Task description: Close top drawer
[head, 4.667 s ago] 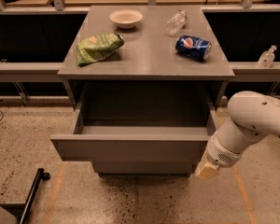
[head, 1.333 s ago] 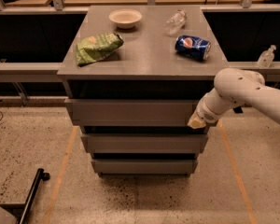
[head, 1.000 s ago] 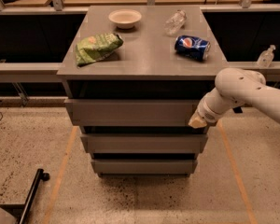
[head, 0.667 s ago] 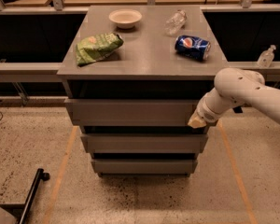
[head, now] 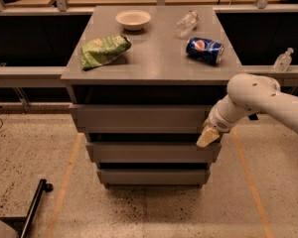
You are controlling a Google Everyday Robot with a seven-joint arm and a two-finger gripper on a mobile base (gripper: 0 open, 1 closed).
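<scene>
Hanging at the lower right corner of the top drawer (head: pixel 139 118), the gripper (head: pixel 207 137) points down from the white arm (head: pixel 258 95), its pale fingers (head: pixel 206 139) opened wide with nothing held. The drawer sits pushed in beneath the tabletop (head: pixel 159 58), its flat grey front stretching away left of the fingers, with two lower drawers (head: pixel 151 152) below and left of them. Above the fingers lies a blue soda can (head: pixel 204 49), beyond it a clear bottle (head: pixel 186 23), and farther left a white bowl (head: pixel 133 19) and a green chip bag (head: pixel 104 51).
</scene>
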